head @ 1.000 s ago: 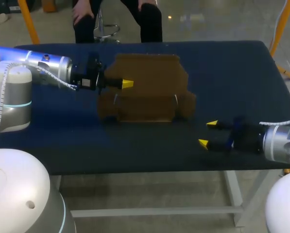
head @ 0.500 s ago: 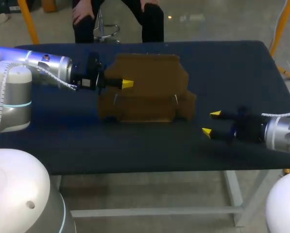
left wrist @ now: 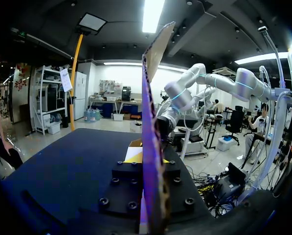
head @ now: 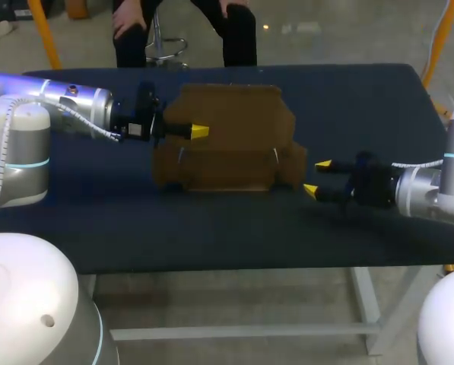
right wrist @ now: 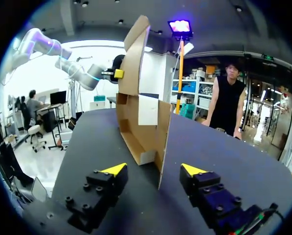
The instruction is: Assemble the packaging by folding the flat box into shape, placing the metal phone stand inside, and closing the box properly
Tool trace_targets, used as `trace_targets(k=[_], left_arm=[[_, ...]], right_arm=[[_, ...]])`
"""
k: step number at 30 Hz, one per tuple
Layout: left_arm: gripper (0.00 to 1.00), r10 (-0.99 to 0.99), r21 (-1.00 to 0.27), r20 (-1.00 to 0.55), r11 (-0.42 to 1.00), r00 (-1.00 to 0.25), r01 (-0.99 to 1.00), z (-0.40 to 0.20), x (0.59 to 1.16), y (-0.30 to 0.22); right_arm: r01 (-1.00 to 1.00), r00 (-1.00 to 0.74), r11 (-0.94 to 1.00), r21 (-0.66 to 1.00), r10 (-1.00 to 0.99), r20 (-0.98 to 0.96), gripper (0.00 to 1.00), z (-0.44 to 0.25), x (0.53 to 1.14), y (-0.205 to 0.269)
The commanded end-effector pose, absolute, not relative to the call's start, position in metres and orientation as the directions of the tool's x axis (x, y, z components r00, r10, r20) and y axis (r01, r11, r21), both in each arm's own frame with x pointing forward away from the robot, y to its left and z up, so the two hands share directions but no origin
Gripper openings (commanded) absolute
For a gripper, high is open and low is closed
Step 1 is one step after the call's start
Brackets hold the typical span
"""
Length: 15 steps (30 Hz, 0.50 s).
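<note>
Head view: a dark blue table (head: 363,99) fills the middle. The left arm (head: 59,103) comes in from the left and lies level over the table's left part. The right arm (head: 428,194) comes in from the right, low over the near right part. The box (head: 234,152), brown card and half folded, sits on the table's middle, with its tall back panel (head: 234,110) upright and a low tray of walls in front of it. The left gripper (head: 196,131) is clamped on the back panel's left edge, one yellow tip showing on the near face. In the left wrist view the panel runs edge-on between both fingers, which press it from two sides. The right gripper (head: 316,177) is spread wide, just beside the box's right side flap (head: 295,163). In the right wrist view that flap stands edge-on in line with the gap between the fingers. Its lower corner reaches in between the tips and seems to touch neither.
</note>
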<state>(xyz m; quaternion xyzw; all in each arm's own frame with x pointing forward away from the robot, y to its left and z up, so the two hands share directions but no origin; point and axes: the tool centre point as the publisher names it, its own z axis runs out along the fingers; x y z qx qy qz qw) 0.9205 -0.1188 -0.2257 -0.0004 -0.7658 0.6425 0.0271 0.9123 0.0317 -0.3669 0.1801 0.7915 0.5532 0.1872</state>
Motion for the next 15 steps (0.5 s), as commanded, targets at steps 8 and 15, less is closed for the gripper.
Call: trace_targets(k=[8,15], left_arm=[[0.0,0.04,-0.984,0.042,0.173,-0.998,-0.035,-0.228,0.921,-0.119],[0.0,0.04,-0.984,0.042,0.173,-0.998,-0.035,-0.228,0.921,-0.119]], right_arm=[[0.056,-0.857,0.309,0.949,0.503,-0.113,0.57,-0.372,0.938,0.055],[0.057,-0.843,0.297,0.953,0.525,-0.113,0.41,-0.373,0.945,0.062]])
